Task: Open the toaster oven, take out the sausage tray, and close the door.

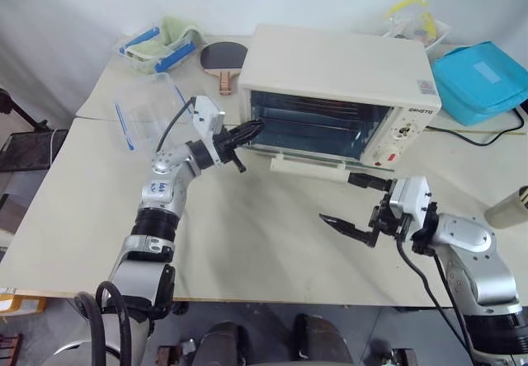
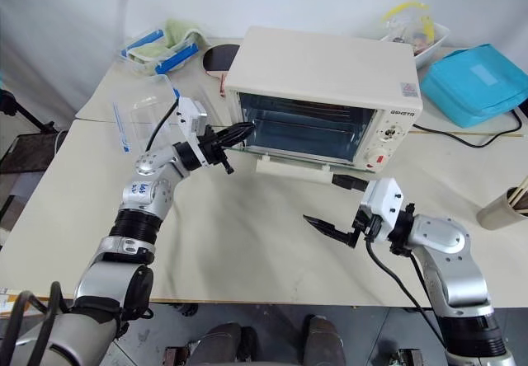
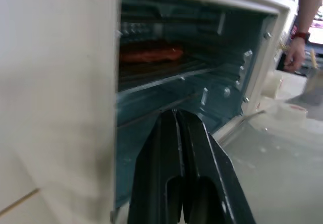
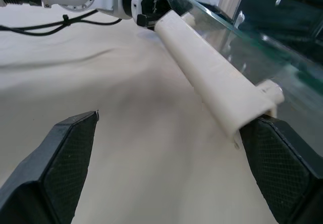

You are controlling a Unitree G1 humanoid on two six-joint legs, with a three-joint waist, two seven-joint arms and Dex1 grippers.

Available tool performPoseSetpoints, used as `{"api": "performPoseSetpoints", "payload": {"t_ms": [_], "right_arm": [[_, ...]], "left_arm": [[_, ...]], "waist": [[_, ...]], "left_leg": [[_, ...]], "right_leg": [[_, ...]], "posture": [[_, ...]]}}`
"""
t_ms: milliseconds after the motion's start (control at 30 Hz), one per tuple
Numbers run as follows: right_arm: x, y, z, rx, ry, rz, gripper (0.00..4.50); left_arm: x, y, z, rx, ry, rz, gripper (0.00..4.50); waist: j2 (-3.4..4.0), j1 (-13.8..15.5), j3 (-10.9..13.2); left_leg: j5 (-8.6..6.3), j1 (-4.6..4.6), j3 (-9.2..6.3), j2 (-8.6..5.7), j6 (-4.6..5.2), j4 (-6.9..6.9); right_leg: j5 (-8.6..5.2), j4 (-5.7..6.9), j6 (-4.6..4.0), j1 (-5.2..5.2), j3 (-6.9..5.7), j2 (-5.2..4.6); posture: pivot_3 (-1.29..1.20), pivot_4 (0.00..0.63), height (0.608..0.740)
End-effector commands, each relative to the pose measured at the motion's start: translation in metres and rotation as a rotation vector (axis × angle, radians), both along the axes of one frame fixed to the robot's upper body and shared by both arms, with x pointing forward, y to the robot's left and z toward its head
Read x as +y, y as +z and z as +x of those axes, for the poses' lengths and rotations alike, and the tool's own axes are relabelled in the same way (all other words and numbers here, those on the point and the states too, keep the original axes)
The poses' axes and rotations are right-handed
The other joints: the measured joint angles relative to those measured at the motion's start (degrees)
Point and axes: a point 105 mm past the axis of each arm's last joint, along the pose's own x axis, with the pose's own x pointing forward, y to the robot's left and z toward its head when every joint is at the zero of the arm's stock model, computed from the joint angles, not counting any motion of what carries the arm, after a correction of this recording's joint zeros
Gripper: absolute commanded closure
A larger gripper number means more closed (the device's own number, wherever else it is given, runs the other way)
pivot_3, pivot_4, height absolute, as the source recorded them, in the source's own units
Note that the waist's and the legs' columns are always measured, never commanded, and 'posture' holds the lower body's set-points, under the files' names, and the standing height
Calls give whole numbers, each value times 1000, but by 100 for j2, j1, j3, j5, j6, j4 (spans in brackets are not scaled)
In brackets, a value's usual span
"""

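The cream-white toaster oven [image 1: 334,65] stands at the back of the table. Its glass door [image 1: 323,159] hangs partly open at a slant, with the long bar handle [image 1: 309,168] toward me. Red sausages [image 3: 151,55] lie on the sausage tray [image 3: 156,72] deep inside the oven. My left gripper [image 1: 254,127] is shut with nothing in it, its tips at the left edge of the oven's mouth. My right gripper [image 1: 353,203] is open just in front of the handle's right end [image 4: 237,113], which runs close by one finger [image 4: 282,163].
A clear plastic box with blue clips [image 1: 148,106] lies left of the oven, with a second box holding green cloth [image 1: 161,44] and a paddle [image 1: 223,57] behind it. A blue bag [image 1: 478,82] and a black cable [image 1: 487,139] lie at the right. A person's hand [image 3: 295,52] shows beyond the oven.
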Motion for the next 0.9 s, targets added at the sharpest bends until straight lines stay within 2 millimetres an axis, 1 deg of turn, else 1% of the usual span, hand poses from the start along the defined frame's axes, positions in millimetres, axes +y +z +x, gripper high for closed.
{"api": "performPoseSetpoints", "payload": {"t_ms": [33, 133, 167, 267, 333, 367, 400, 467, 500, 567, 600, 633, 700, 733, 767, 833, 900], "right_arm": [[-9, 9, -11, -70, -68, 14, 0], [-31, -7, -27, -34, -198, 12, 0], [-41, -15, -35, -17, -254, 7, 0], [-66, -26, -51, 9, -376, -16, 0], [-85, -24, -56, -19, -472, -54, 0], [-93, -17, -55, -56, -512, -70, 0], [-97, -6, -52, -90, -534, -72, 0], [-99, 4, -50, -123, -548, -68, 0], [-94, 13, -47, -137, -538, -55, 0], [-67, 30, -35, -167, -442, -70, 0], [-51, 34, -26, -179, -411, -97, 0], [-43, 36, -20, -186, -399, -118, 0], [-24, 28, 13, -181, -473, -230, 0], [-14, 30, 23, -200, -481, -234, 0], [1, 32, 35, -235, -460, -233, 0], [22, 39, 52, -314, -448, -219, 0], [34, 42, 65, -351, -466, -219, 0]], "left_arm": [[-6, 1, -6, -39, -59, 29, 4487], [-6, -9, -12, -28, -88, 61, 4487], [-6, -15, -16, -25, -106, 81, 4487], [-4, -28, -25, -25, -138, 133, 4487], [0, -41, -30, -26, -137, 183, 4487], [2, -47, -32, -19, -136, 197, 4487], [4, -52, -33, -15, -126, 204, 4487], [6, -55, -35, -13, -115, 205, 4487], [7, -57, -36, -14, -106, 207, 4487], [11, -60, -39, -13, -78, 192, 4487], [13, -61, -41, -8, -61, 175, 4487], [14, -62, -42, -5, -51, 163, 4487], [22, -64, -46, 7, -7, 131, 4487], [26, -64, -47, 7, 15, 117, 4487], [30, -65, -50, 16, 26, 101, 4313], [37, -64, -58, 22, 33, 78, 3895], [41, -63, -64, 24, 35, 60, 3264]], "waist": [[-1, 16, 1], [-1, 112, 1], [-1, 120, 1], [-1, 135, 0], [-2, 127, 1], [-3, 113, 2], [-2, 91, 1], [-3, 67, 2], [-3, 69, 1], [-1, 59, 0], [2, 46, -1], [1, 63, -2], [-1, -23, -4], [-1, -53, -4], [0, -52, -4], [0, -38, -4], [0, -18, -4]], "left_leg": [[0, -1, 0, 0, 0, 2], [0, -2, -3, 3, 2, 11], [0, -3, -3, 3, 2, 12], [0, 1, -3, 4, 3, 21], [-1, 2, -2, 4, 3, 27], [-1, 3, -2, 6, 4, 30], [0, 2, 1, 8, 4, 36], [0, 11, 6, 12, 4, 36], [0, 12, 3, 17, 3, 39], [0, 13, 0, 19, 2, 41], [0, 13, 0, 20, 3, 40], [0, 12, -1, 19, 3, 40], [-4, 5, -1, 16, 8, 45], [-5, 1, -4, 19, 9, 55], [-5, 4, -3, 21, 9, 57], [-6, 0, -7, 22, 7, 62], [-5, -3, -15, 21, 5, 60]], "right_leg": [[0, 0, 0, 0, 1, -1], [1, 3, 1, 4, 0, -4], [1, 1, 2, 4, 2, -5], [2, 3, 4, 13, 3, -5], [4, 5, 7, 14, 11, -5], [4, 6, 7, 15, 12, -5], [5, 7, 8, 14, 16, -5], [5, 18, 9, 14, 26, -6], [5, 20, 8, 13, 24, -6], [4, 24, 6, 12, 25, -6], [4, 25, 6, 11, 25, -6], [4, 29, 5, 8, 28, -10], [4, 29, 4, 6, 25, -16], [3, 32, 4, 6, 20, -15], [3, 33, 3, 5, 22, -14], [-1, 50, -5, -1, 18, -16], [-4, 59, -11, -3, 10, -15]], "posture": [[0, 150, 740], [0, 150, 740], [0, 150, 740], [0, 150, 740], [0, 150, 740], [0, 150, 740], [0, 150, 740], [0, 150, 740], [0, 150, 740], [0, 150, 740], [0, 150, 740], [0, 150, 740], [0, 150, 740], [0, 150, 740], [0, 150, 740], [0, 150, 740], [0, 150, 740]]}}
